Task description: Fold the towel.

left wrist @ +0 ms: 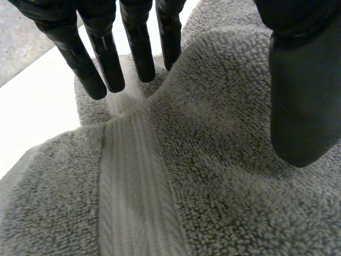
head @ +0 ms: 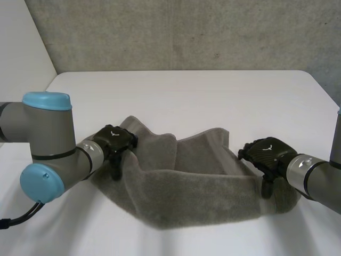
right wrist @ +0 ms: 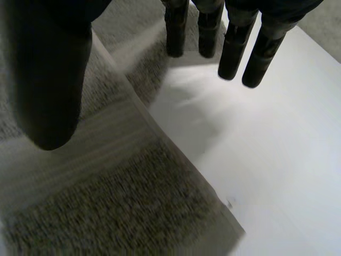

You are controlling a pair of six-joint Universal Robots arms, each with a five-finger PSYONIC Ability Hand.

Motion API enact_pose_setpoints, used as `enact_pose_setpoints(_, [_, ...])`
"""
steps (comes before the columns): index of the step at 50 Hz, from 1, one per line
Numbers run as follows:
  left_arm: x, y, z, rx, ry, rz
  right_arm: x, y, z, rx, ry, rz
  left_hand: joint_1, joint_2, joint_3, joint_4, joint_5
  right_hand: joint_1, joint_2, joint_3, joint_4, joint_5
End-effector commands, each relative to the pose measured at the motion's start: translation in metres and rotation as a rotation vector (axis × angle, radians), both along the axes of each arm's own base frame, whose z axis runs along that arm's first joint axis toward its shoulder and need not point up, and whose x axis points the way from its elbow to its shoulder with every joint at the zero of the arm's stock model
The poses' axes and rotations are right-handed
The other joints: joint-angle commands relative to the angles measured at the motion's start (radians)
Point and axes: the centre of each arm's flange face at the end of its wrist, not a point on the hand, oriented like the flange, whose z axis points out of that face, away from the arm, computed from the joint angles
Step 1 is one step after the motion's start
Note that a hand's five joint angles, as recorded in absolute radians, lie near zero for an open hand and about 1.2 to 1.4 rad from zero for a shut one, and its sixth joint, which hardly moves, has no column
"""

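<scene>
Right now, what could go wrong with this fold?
1. The towel lies bunched, its middle humped, so a fold may trap creases.
2. The right hand has its fingers reaching past the towel's edge over bare table; closing may catch only a thin strip that slips.
3. The left hand is open over a ridge of cloth, so that end could lag behind.

The grey towel is thick looped terry cloth with a flatter woven band; the white worktop looks smooth and matt, the wall behind rough concrete.
</scene>
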Motion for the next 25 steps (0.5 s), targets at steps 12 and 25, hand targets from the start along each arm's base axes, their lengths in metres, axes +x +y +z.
enact_pose_setpoints(12, [-0.002, 0.004, -0.007, 0.018, -0.009, -0.009, -0.018, -0.008, -0.002, 0.013, 0.06, -0.041, 0.574, 0.583, 0.573, 0.575, 0.394, 0.505, 0.513, 0.51, 0.511, 0.5])
enact_pose_setpoints(25, [-0.002, 0.005, -0.007, 0.02, -0.014, -0.012, -0.018, -0.004, -0.005, 0.055, 0.098, -0.005, 0.713, 0.722, 0.712, 0.713, 0.533, 0.427, 0.435, 0.432, 0.433, 0.422])
